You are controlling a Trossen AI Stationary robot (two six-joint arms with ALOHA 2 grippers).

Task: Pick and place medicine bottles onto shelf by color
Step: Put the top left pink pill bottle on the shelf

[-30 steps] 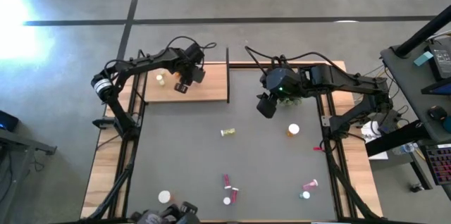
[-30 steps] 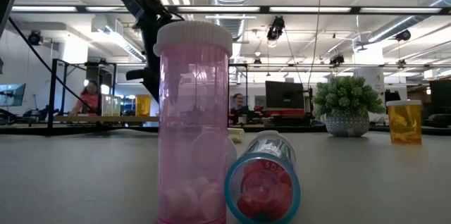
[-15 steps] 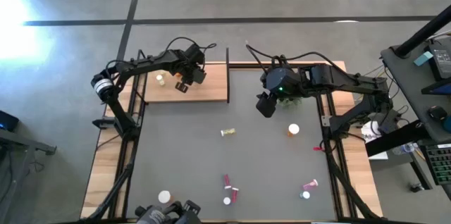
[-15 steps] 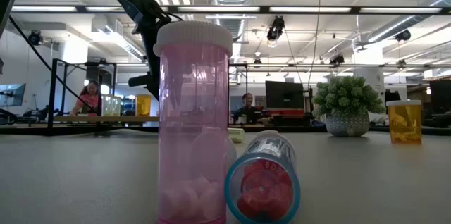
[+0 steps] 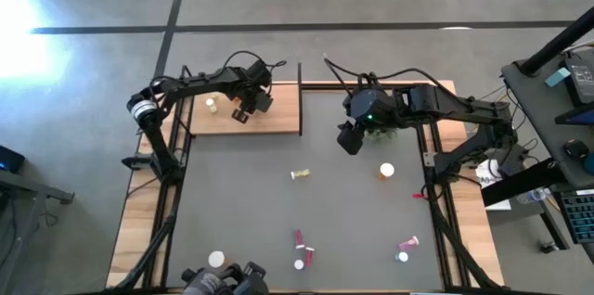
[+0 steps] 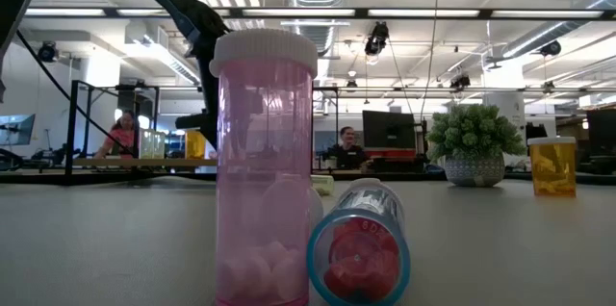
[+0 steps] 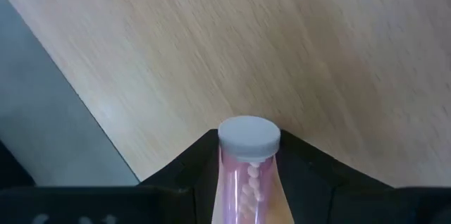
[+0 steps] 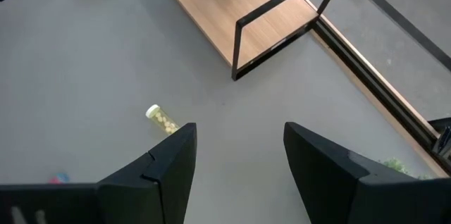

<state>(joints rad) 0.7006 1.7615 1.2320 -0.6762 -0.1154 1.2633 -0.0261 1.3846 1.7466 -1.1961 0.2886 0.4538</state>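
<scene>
A translucent pink plastic bottle with a white cap fills the centre of the low view. At far right stands an amber plastic bottle, white-capped. The bushy green plant sits in a speckled grey pot. The light-wood shelf board shows pale grain; the mat is plain grey.

Shelf: pale wood with fine straight grain and a matt finish, lying directly beneath the left gripper, whose matt black fingers clasp a translucent pink plastic bottle with a smooth white cap. Mat below the right gripper: grey, matt, finely textured.
</scene>
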